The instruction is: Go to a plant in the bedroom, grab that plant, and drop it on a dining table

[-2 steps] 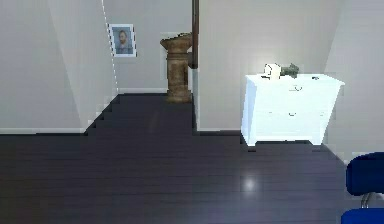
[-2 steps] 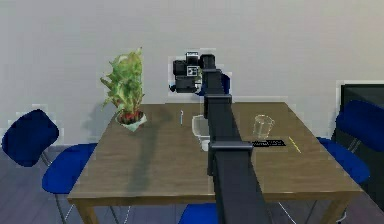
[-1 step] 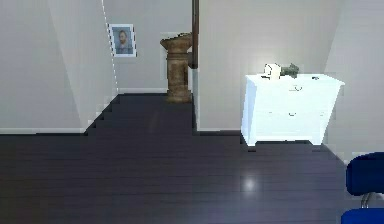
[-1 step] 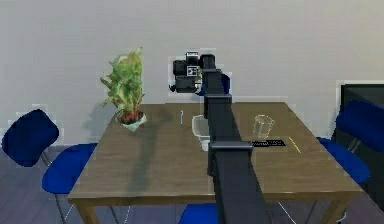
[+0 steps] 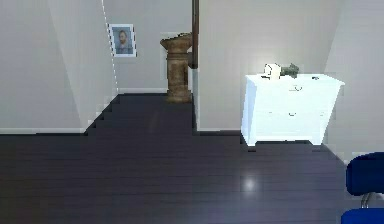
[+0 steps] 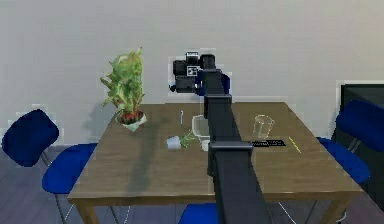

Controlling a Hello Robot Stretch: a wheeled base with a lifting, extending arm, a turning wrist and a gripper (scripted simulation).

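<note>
Framed picture (image 5: 122,40): on the far wall, toward the forward view's left.
Carved wooden pedestal (image 5: 178,68): right of that picture, on the dark floor.
White dresser (image 5: 290,110): toward the forward view's right, with small things on top (too small to name).
Blue chair (image 6: 30,138): at the dining table's left end.
Dining table (image 6: 140,168): wooden, set along a pale wall.
Plant (image 6: 127,85): upright in a white pot on the table's far left part, resting on the tabletop.
Small white things (image 6: 176,142): on the table's middle, right of the plant and left of the arm.
Gripper (image 6: 178,76): above the table's far edge, just right of the plant's leaves and apart from them. Only bare wall lies behind its far end, so it holds nothing. How wide the fingers stand cannot be told.
Arm (image 6: 228,150): a dark bar crossing the table's middle from the near edge.
Glass (image 6: 263,127): upright on the table, right of the arm.
Second blue chair (image 6: 358,128): at the table's right end.
</note>
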